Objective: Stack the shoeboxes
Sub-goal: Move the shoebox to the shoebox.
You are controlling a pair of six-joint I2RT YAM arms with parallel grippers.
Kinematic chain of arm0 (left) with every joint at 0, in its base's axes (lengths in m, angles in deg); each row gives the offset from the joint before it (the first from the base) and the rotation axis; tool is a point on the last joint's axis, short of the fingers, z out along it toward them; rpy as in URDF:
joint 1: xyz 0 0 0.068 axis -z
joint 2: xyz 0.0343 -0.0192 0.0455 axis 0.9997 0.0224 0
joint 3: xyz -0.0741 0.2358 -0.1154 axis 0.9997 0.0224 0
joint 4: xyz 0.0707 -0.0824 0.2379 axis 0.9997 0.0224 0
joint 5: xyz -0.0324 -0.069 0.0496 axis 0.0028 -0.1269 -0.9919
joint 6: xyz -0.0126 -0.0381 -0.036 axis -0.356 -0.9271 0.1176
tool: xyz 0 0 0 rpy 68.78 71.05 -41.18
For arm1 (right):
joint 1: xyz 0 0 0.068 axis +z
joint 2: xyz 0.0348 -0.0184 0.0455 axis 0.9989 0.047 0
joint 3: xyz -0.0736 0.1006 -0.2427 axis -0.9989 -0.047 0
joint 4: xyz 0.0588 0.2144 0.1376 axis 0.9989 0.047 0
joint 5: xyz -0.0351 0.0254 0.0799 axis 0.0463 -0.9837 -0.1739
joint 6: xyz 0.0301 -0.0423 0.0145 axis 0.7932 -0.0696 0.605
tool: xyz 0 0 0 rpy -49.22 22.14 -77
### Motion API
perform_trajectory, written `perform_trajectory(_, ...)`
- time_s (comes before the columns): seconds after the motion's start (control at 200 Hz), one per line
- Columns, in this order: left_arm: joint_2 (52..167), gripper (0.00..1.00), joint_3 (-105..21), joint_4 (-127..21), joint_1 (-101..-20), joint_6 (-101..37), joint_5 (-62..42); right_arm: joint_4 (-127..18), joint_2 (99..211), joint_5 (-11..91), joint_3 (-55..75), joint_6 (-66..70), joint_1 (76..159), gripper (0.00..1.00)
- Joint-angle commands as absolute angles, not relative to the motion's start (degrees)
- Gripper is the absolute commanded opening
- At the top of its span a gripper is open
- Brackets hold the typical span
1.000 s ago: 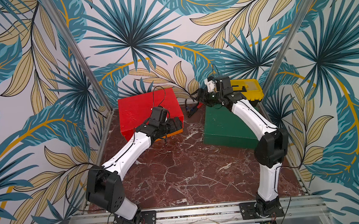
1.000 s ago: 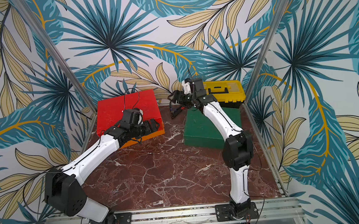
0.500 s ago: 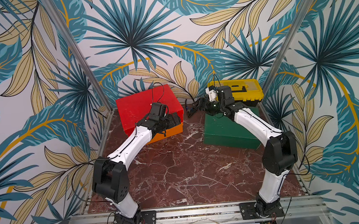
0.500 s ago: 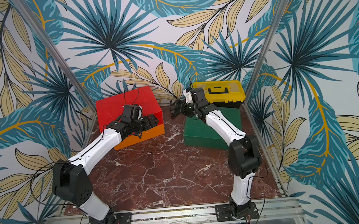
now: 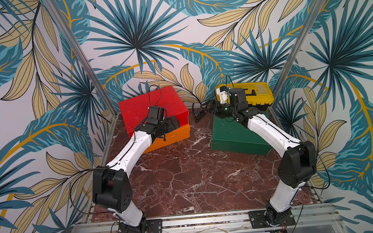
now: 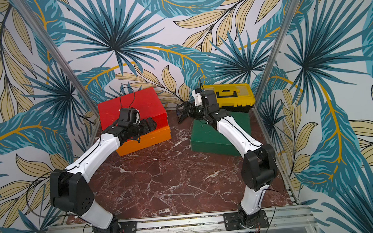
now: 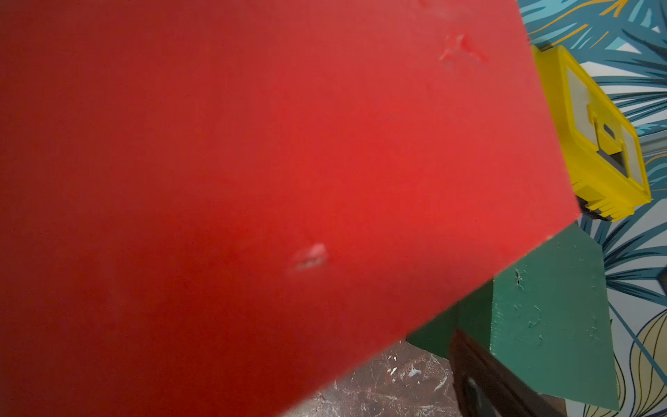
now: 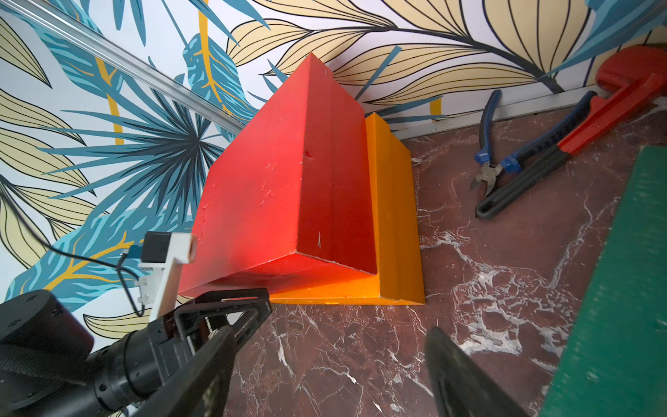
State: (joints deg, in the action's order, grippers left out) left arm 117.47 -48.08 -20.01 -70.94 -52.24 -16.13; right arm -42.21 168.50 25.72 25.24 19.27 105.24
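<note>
The red shoebox (image 5: 148, 104) (image 6: 132, 103) lies on the orange shoebox (image 5: 173, 136) (image 6: 151, 139) at the back left, set back so that the orange front and right edges show (image 8: 393, 202). My left gripper (image 5: 171, 124) (image 6: 149, 124) stands open against the red box's near end. Red (image 7: 252, 180) fills the left wrist view, where only one finger (image 7: 480, 375) shows. The dark green shoebox (image 5: 230, 131) (image 6: 207, 138) sits alone at the right. My right gripper (image 5: 212, 108) (image 8: 332, 335) hangs open above its far left corner, holding nothing.
A yellow toolbox (image 5: 247, 93) (image 6: 231, 95) stands behind the green box against the back wall. Blue-handled pliers (image 8: 487, 159) and a red wrench (image 8: 595, 119) lie on the marble floor between the two piles. Patterned walls close in the left, back and right.
The left arm has reached further forward, and the red box has shifted back over the orange one. The right gripper has drawn back a little and now holds still.
</note>
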Motion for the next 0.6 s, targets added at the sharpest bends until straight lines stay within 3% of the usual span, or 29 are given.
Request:
perform_trajectory(0.0, 111.56, 1.0, -43.34, -18.31, -71.29, -51.24, -17.09, -43.24, 168.49, 25.91, 23.85, 19.65, 105.06, 0.83)
perform_trajectory(0.285, 96.01, 1.0, -33.54, -18.22, -74.71, -50.64, -21.81, -44.1, 171.82, 23.81, 26.13, 21.15, 105.21, 0.83)
perform_trajectory(0.591, 84.21, 1.0, -33.99, -10.76, -78.69, -50.7, -25.91, -44.03, 179.35, 22.39, 33.49, 20.93, 108.26, 0.87)
